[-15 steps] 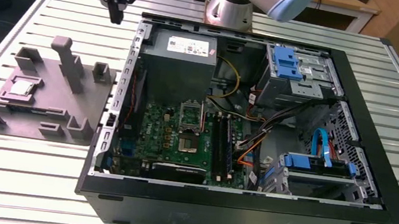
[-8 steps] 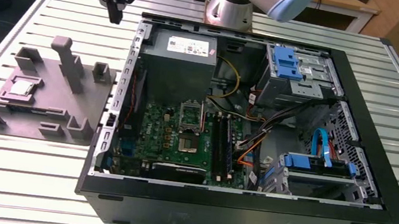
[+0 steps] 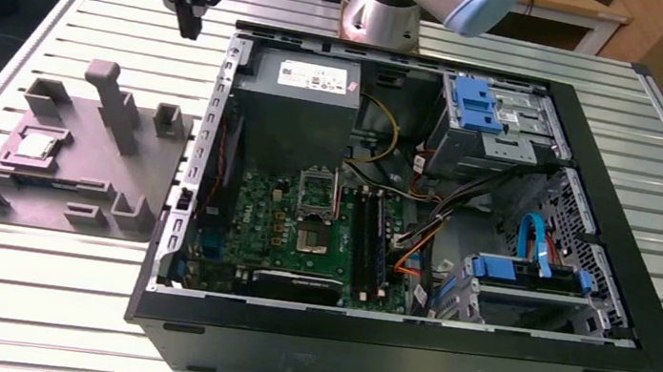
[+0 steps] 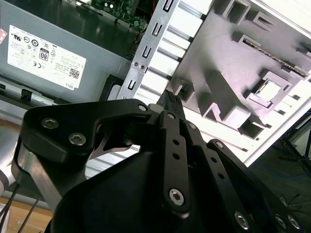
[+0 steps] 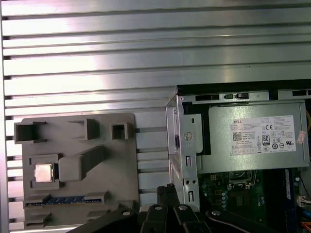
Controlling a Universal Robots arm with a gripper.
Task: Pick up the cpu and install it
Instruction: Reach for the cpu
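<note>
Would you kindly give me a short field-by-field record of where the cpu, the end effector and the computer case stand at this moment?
cpu: lying flat in a recess of the grey fixture plate, not grasped
end effector: above the table near a corner of the computer case, fingers shut, holding nothing, apart from the cpu
fixture plate: on the slatted table, at the exterior view's left of the case
computer case: side open, motherboard exposed
task progress: cpu not yet picked up

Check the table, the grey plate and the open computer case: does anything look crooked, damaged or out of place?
Nothing stands out. The chip lies flat in its pocket on the grey plate, the computer case lies open on the table, and the gripper hangs above the table, jaws shut.
</note>
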